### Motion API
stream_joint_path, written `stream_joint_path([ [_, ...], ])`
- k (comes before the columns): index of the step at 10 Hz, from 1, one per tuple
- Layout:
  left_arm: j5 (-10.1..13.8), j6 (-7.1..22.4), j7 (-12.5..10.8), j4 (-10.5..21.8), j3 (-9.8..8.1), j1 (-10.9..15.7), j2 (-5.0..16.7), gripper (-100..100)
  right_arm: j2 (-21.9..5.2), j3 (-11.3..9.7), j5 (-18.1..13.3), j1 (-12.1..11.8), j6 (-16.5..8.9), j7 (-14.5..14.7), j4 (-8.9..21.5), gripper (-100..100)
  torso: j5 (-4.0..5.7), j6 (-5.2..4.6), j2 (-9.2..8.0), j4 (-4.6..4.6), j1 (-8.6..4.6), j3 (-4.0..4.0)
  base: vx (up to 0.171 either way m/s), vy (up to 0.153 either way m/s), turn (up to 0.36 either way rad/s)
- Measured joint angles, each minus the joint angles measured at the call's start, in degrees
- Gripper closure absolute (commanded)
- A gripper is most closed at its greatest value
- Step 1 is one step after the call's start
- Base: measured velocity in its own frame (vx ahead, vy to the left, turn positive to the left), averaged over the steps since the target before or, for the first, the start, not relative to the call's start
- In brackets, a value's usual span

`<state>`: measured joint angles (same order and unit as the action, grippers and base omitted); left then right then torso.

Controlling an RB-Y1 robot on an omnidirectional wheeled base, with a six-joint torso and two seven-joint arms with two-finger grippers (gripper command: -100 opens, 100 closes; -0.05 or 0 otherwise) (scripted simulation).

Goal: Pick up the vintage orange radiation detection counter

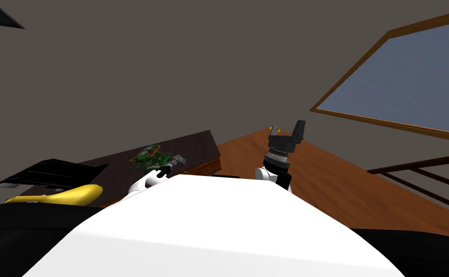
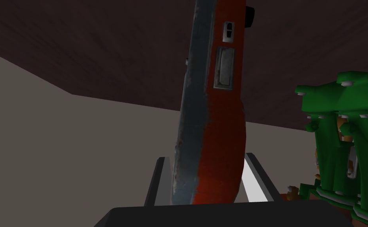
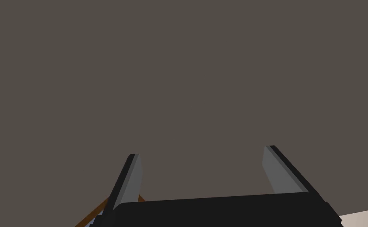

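Orange-and-grey counter on the dark table, long axis running straight out from the left gripper, near end pinched between narrowed fingers; lifted or resting, cannot tell. Green studded object just beside, to one flank: likely best raised away from that side. Open room on the other flank. Right gripper well apart, raised, spread wide, empty.
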<state>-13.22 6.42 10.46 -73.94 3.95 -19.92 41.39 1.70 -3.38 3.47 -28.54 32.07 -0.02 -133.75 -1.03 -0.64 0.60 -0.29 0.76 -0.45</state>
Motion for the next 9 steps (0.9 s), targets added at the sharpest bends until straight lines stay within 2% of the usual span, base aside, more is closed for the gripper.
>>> stream_joint_path([
  [1,0.0,1.1,0.1,-1.4,-0.25,-0.4,-0.1,100,0.0,0.0,0.0,0.0,0.0,0.0,0.0,0,0.03,0.04,0.09,-0.01,-0.13,-0.04,-0.084,0.046,-0.269],
  [4,0.1,5.8,1.1,-6.7,-3.82,-4.3,-2.5,100,0.0,0.0,0.0,0.0,0.0,0.0,0.0,0,0.07,-0.05,-0.15,0.06,-0.07,0.1,-0.098,0.061,-0.223],
  [5,-0.1,7.4,1.5,-8.4,-4.72,-5.3,-3.3,100,0.0,0.0,0.0,0.0,0.0,0.0,0.0,0,0.1,0.06,-0.15,0.06,-0.05,0.1,-0.041,0.031,0.044],
  [6,-0.1,8.4,1.6,-9.6,-5.05,-5.7,-3.4,100,0.0,0.0,0.0,0.0,0.0,0.0,0.0,0,0.13,0.1,0.0,0.03,-0.18,0.02,-0.082,0.033,-0.261],
  [7,0.1,9.9,2.0,-11.1,-6.28,-7.2,-4.1,100,0.0,0.0,0.0,0.0,0.0,0.0,0.0,0,0.14,-0.01,-0.08,0.05,-0.2,0.06,-0.083,0.043,-0.2],
  [9,0.0,12.5,2.3,-14.1,-7.42,-8.6,-4.9,100,0.0,0.0,0.0,0.0,0.0,0.0,0.0,0,0.2,0.08,0.04,0.05,-0.28,0.01,-0.021,0.015,0.014],
])
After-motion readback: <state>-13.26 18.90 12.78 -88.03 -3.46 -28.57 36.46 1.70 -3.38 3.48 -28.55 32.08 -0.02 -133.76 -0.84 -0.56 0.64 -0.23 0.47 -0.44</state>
